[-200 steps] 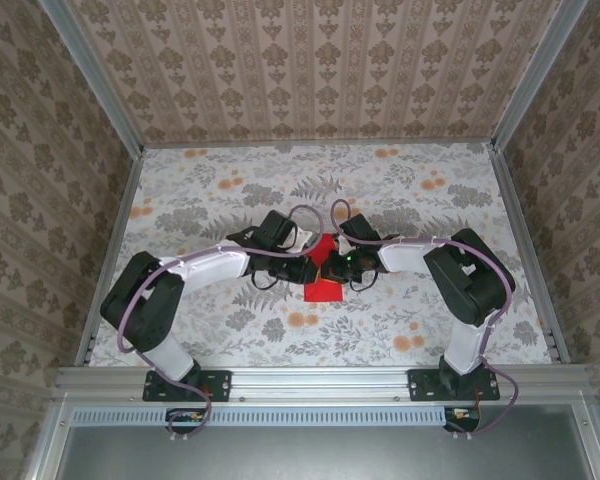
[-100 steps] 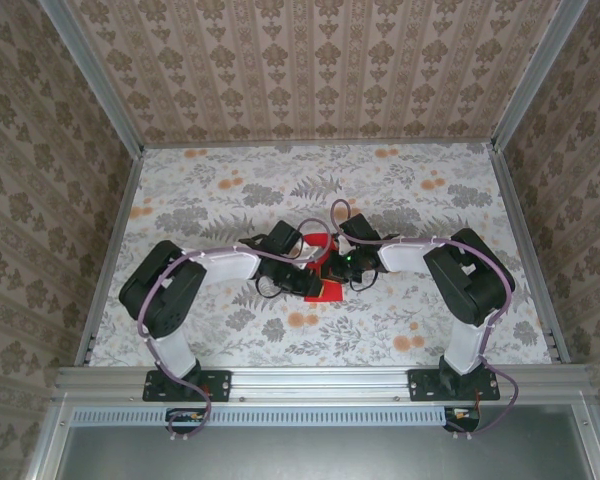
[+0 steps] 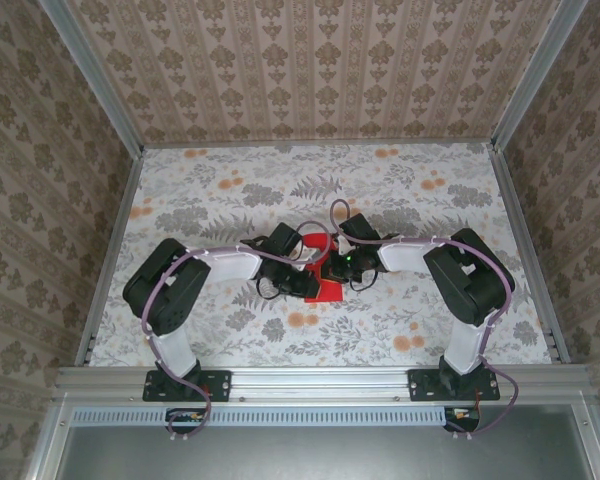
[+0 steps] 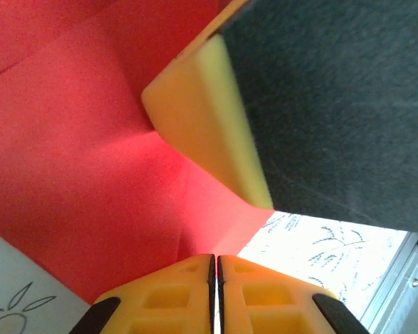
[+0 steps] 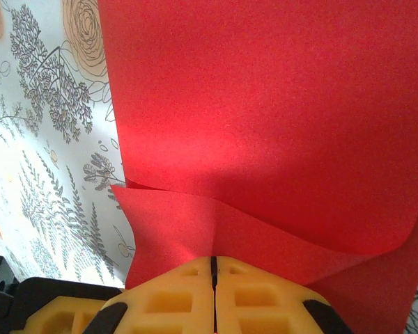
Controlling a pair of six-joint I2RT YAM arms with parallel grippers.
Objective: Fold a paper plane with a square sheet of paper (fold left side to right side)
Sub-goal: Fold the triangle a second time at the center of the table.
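Note:
The square sheet of paper (image 3: 327,291) is bright red and lies partly folded in loose layers at the table's middle, between the two wrists. My left gripper (image 3: 308,279) is at its left side, and in the left wrist view its jaws (image 4: 216,259) are shut on a puckered edge of the sheet (image 4: 76,174). My right gripper (image 3: 333,267) meets it from the right. Its jaws (image 5: 213,260) are shut on a raised flap of the sheet (image 5: 265,104). One right finger (image 4: 202,125) hangs close above the paper. A paper plane is out of view.
The floral tablecloth (image 3: 410,200) spreads around the paper, with room behind and to both sides. Metal rails (image 3: 320,380) edge the near side and patterned walls (image 3: 320,70) close in the back and sides. Both arm bases stand on the near rail.
The left arm has moved down, bringing its wrist lower over the red paper and its elbow inward. The right arm has stayed still.

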